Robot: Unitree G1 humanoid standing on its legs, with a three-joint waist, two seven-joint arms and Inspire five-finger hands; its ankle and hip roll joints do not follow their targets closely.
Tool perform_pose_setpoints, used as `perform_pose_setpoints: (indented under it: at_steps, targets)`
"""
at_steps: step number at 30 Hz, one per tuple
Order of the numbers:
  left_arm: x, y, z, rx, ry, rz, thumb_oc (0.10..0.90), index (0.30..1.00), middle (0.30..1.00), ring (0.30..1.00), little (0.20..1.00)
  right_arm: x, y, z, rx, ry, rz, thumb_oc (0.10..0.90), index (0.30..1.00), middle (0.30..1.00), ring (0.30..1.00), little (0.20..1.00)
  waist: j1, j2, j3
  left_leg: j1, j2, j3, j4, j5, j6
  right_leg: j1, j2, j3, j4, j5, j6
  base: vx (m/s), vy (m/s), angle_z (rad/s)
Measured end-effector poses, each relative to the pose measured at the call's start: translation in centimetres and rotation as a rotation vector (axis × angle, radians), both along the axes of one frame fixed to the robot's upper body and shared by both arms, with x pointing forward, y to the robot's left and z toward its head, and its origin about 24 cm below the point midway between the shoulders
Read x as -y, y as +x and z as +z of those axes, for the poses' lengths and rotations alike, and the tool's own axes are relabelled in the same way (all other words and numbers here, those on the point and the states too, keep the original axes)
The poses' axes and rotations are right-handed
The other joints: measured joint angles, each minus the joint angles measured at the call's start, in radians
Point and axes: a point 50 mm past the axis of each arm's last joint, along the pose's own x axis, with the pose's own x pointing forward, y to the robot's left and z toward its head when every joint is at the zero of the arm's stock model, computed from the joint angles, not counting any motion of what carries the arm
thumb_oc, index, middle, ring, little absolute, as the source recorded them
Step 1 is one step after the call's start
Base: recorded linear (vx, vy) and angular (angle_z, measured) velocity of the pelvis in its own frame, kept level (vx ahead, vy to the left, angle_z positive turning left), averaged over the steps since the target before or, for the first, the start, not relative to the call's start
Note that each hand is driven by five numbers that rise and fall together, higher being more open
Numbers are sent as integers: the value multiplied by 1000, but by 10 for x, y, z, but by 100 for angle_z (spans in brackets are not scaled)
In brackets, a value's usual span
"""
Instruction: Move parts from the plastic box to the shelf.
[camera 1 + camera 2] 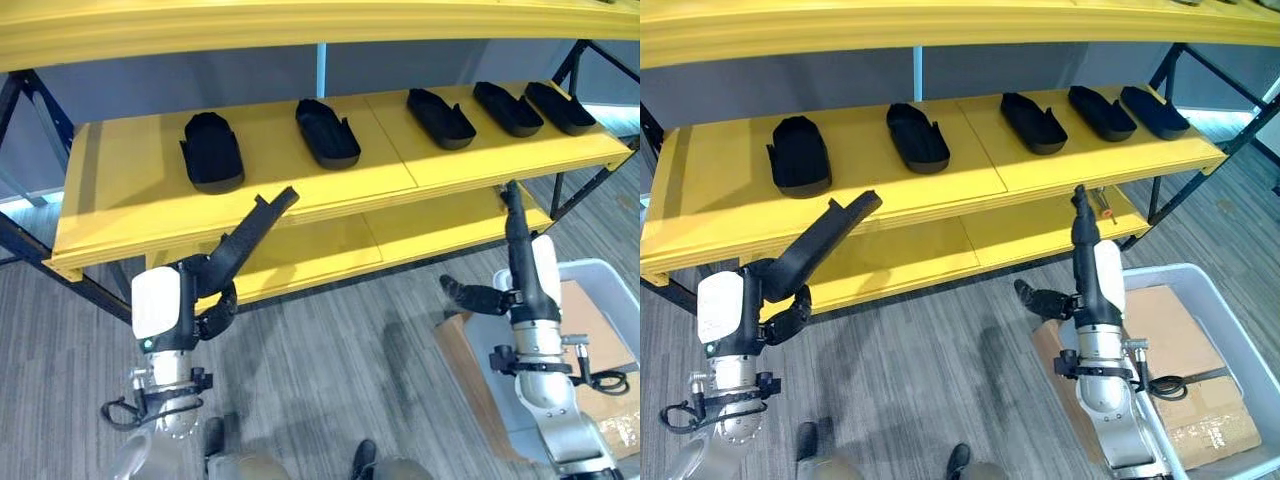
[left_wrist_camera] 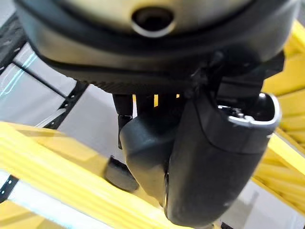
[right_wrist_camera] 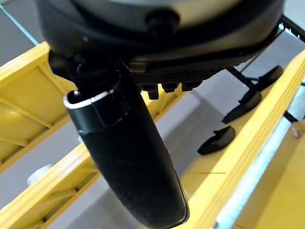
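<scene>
Both hands, the left hand [image 1: 215,270] and right hand [image 1: 1080,262], are reaching up, the left closed and the right open and empty, while five black parts [image 1: 327,132] are sitting on the yellow shelf [image 1: 130,190], looking light, stiff and easy to grab around the middle.

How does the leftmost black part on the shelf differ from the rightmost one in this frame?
The leftmost black part looks broader and blunter, and it stands alone; the rightmost black part looks slimmer and more tapered, close beside its neighbour. The leftmost lies just past the left hand; the rightmost sits at the yellow shelf's far right end. Both are black, hollow, open side up, on the same shelf.
</scene>
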Motion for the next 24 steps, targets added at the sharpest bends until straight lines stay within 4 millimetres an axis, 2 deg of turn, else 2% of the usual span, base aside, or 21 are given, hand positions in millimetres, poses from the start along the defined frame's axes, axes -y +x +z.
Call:
perform_pose_setpoints:
  at_steps: [1, 2, 3, 4, 6, 7, 8, 9, 10, 11, 12, 13, 14, 15, 16, 19, 21, 24]
  targets:
    - [7, 3, 0, 5, -6, -26, 400, 300, 300, 300, 300, 3, -1, 4, 16, -8, -12, 900, 1000, 1000, 1000, 1000, 0, 46, -8, 40, -61, -10, -32, 24, 26, 22, -16, 5, -29, 26, 43, 221, 533, -6]
    - [16, 14, 7, 27, 8, -77, 400, 300, 300, 300, 300, -1, -3, -1, 7, 39, -29, 900, 1000, 1000, 1000, 1000, 4, 19, -15, 69, -201, -39, -34, 41, -7, 51, -120, 15, -44, 62, 92, 233, 610, 35]
    - [22, 19, 12, 49, 8, -104, 400, 300, 300, 300, 300, -6, -6, -3, 5, 53, -18, 900, 1000, 1000, 1000, 1000, 5, -8, -14, 52, -266, -46, 4, 26, 31, 56, -190, 15, -37, 79, 75, 144, 481, 50]
    - [24, 20, 14, 60, 9, -117, 400, 300, 300, 300, 300, -12, -6, -4, -2, 52, 14, 900, 1000, 1000, 1000, 1000, 2, -16, -18, 51, -305, -45, 12, 24, 45, 54, -220, 19, -24, 101, 49, 112, 375, 39]
    - [22, 21, 21, 80, 47, -137, 400, 300, 300, 300, 300, -24, -4, -6, -9, 40, 61, 900, 1000, 1000, 1000, 1000, 36, -32, -24, 20, -368, -32, 84, -23, 108, 41, -274, 22, -9, 210, 30, 138, 435, 15]
    - [15, 20, 26, 88, 77, -128, 400, 300, 300, 300, 300, -34, -2, -5, -2, 45, 91, 900, 1000, 1000, 1000, 1000, 64, -45, -27, 13, -415, -17, 107, -49, 145, 19, -313, 48, 15, 293, 34, 171, 547, 7]
    - [11, 19, 27, 88, 83, -114, 400, 300, 300, 300, 300, -38, 0, -4, 4, 55, 100, 900, 1000, 1000, 1000, 1000, 70, -52, -27, 13, -432, -13, 114, -56, 159, 7, -333, 58, 30, 321, 32, 168, 486, 0]
    - [7, 17, 26, 85, 83, -93, 400, 300, 300, 300, 300, -42, 2, -3, 9, 52, 111, 900, 1000, 1000, 1000, 1000, 75, -57, -24, 15, -449, -4, 126, -64, 188, -27, -363, 82, 85, 361, 30, 118, 367, 4]
    - [5, 15, 24, 72, 84, -74, 400, 300, 300, 300, 300, -45, 2, -4, 1, 47, 113, 900, 1000, 1000, 1000, 1000, 78, -58, -25, 33, -465, 1, 119, -68, 203, -75, -379, 105, 179, 338, 60, 121, 360, -1]
    - [0, 12, 23, 59, 88, -48, 400, 300, 300, 300, 300, -49, 2, -7, -11, 49, 131, 900, 1000, 1000, 1000, 1000, 89, -71, -22, 56, -492, 11, 121, -81, 232, -88, -365, 92, 221, 368, 74, 169, 404, -3]
    - [-2, 10, 20, 46, 88, -38, 400, 300, 300, 300, 300, -49, 2, -8, -17, 41, 136, 900, 1000, 1000, 1000, 1000, 90, -71, -20, 83, -496, 14, 109, -82, 241, -98, -399, 99, 273, 393, 81, 129, 222, 3]
    - [-2, 10, 20, 43, 88, -34, 400, 300, 300, 300, 300, -49, 1, -10, -28, 42, 132, 900, 1000, 1000, 1000, 1000, 83, -67, -17, 98, -504, -3, 109, -93, 277, -125, -388, 107, 364, 309, 109, 195, 274, 6]
    - [-2, 9, 19, 44, 83, -25, 400, 300, 300, 300, 300, -48, -1, -12, -42, 39, 135, 900, 1000, 1000, 1000, 1000, 79, -52, -5, 123, -501, -30, 92, -105, 305, -157, -319, 126, 471, 174, 116, 125, 136, 22]
    - [-2, 10, 19, 43, 80, -23, 400, 300, 300, 300, 300, -48, -3, -16, -58, 39, 134, 900, 1000, 1000, 1000, 1000, 66, -54, -2, 147, -495, -40, 66, -93, 313, -174, -263, 124, 529, 98, 94, 156, 88, 0]
    - [-3, 8, 20, 39, 91, -22, 400, 300, 300, 300, 300, -46, -5, -18, -76, 17, 141, 900, 1000, 1000, 1000, 1000, 60, -53, 2, 186, -495, -12, 10, -71, 309, -229, -161, 83, 468, 14, 97, 138, 26, 6]
    - [1, 7, 16, 34, 75, -28, 400, 300, 300, 300, 300, -41, -5, -17, -75, 0, 127, 900, 1000, 1000, 1000, 1000, 31, -63, 2, 181, -533, -9, 12, -87, 285, -281, -148, -23, 259, 44, 84, 103, -36, 6]
    - [4, 7, 14, 26, 67, -37, 400, 300, 300, 300, 300, -41, -5, -16, -77, -9, 132, 900, 1000, 1000, 1000, 1000, 23, -60, 5, 186, -543, -36, 12, -83, 287, -291, -141, -24, 177, 87, 70, 126, -130, 31]
    - [15, 12, 13, 26, 55, -85, 400, 300, 300, 300, 300, -39, -4, -15, -77, -30, 135, 900, 1000, 1000, 1000, 1000, 5, -46, 10, 185, -546, -101, 10, -84, 285, -246, -80, 61, 30, 122, 72, 197, -131, 61]
